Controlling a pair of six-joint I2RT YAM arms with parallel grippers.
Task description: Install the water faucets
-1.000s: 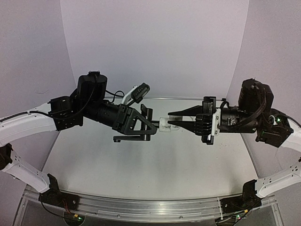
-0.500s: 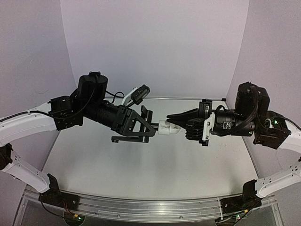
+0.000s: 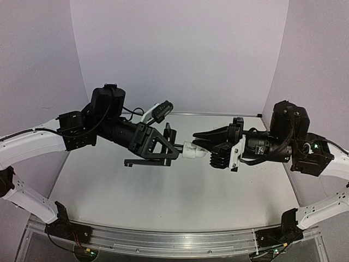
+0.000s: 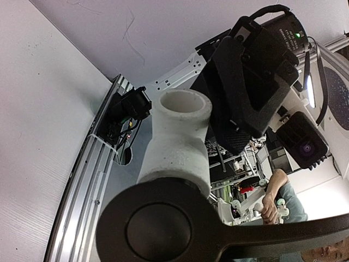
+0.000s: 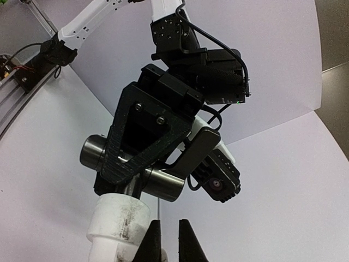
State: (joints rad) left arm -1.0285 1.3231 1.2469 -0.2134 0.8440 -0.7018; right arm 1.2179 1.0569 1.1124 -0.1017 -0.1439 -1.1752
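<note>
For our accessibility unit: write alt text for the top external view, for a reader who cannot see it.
Two robot arms meet in mid-air above a white table: the left gripper clamps a dark grey faucet with a white fitting on its end, and the shut right gripper reaches that fitting from the opposite side.

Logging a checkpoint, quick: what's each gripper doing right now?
Left gripper: closed, holding the dark grey faucet.
Right gripper: closed at the white fitting; grip on it unclear.
</note>
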